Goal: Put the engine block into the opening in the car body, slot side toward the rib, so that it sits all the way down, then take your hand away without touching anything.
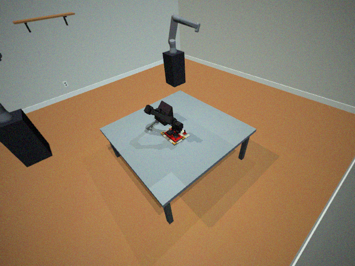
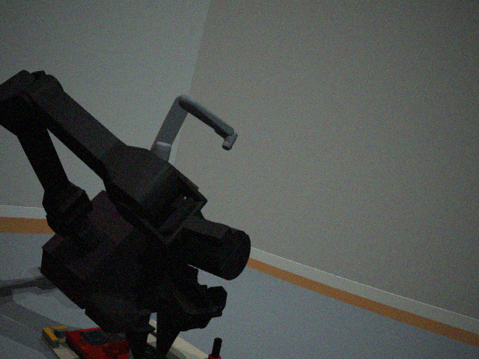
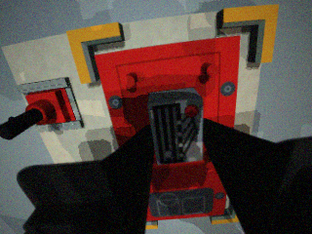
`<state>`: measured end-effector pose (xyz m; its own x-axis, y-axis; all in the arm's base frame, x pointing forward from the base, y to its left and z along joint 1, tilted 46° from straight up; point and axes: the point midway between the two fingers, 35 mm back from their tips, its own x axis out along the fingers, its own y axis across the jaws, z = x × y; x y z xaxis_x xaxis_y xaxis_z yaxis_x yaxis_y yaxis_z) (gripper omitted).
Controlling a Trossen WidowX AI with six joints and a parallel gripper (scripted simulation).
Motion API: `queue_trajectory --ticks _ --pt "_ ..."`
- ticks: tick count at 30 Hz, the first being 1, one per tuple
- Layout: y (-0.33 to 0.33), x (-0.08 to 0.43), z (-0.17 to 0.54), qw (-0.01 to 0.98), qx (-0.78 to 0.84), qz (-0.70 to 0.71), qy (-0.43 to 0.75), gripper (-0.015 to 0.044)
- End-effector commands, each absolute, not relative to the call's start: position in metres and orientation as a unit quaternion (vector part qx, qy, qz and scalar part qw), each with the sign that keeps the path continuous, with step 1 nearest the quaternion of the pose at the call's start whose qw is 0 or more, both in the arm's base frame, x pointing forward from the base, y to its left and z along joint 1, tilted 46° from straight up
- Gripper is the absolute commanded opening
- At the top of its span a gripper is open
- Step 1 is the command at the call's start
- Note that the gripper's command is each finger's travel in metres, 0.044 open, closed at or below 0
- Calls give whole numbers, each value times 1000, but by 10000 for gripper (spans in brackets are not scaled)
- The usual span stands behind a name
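The engine block (image 3: 167, 134) is a grey block with dark slots, slanted bars and a red round spot on its top. My gripper (image 3: 175, 127) (image 2: 151, 351) is shut on it, one black finger on each side. The block is over the middle of the red car body (image 3: 168, 60) (image 2: 77, 342) (image 1: 177, 139). How deep it sits in the opening cannot be told; its lower part, the opening's edges and the rib are hidden or unclear. In the top view the arm hides the block.
The car body lies on a cream board (image 3: 34, 56) between yellow corner brackets (image 3: 93, 34) (image 3: 270, 36). A red piece (image 3: 65, 106) with an upright black handle (image 3: 20, 124) stands in a grey frame beside the car body. All this is on the grey table (image 1: 200, 160).
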<state>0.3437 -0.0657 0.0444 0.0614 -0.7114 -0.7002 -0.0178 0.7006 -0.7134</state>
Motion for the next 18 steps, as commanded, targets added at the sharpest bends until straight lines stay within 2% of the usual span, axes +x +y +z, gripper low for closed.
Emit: queue_trajectory --ticks 1,11,18 --pt "-66 344 44 669 -287 -259 634 186" --pt "-66 344 44 669 -287 -259 634 440" --pt "-66 344 44 669 -287 -259 634 440"
